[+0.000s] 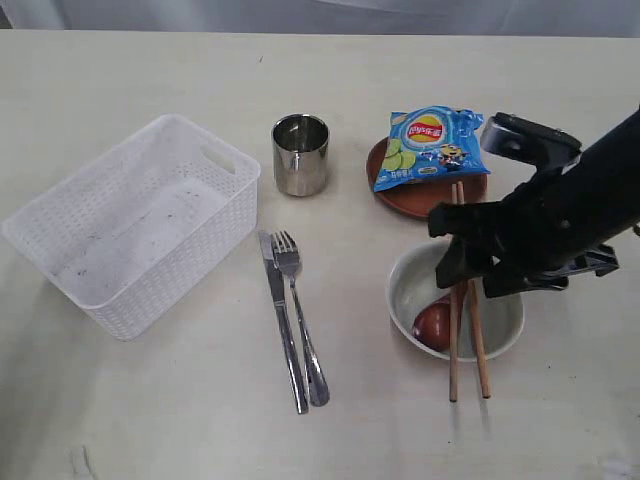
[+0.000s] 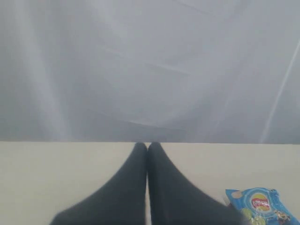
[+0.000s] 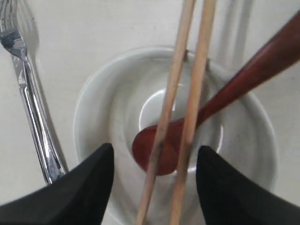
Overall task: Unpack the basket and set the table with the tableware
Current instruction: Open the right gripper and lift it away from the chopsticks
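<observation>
Lying between spread right gripper (image 3: 155,149) jaws: chopsticks (image 3: 193,93).

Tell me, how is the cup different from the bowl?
The cup is shiny steel; the bowl is pale and matte. The cup is tall and narrow; the bowl is wide and low. The bowl holds a spoon under chopsticks; the cup looks empty. Both are round and stand upright on the table.

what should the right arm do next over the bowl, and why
Probably lift the right gripper straight up and clear. Its jaws stand open either side of the chopsticks, touching neither, and the chopsticks already rest across the bowl over the spoon. The basket looks empty, so nothing seems left to fetch; a sideways exit could knock the chopsticks off.
</observation>
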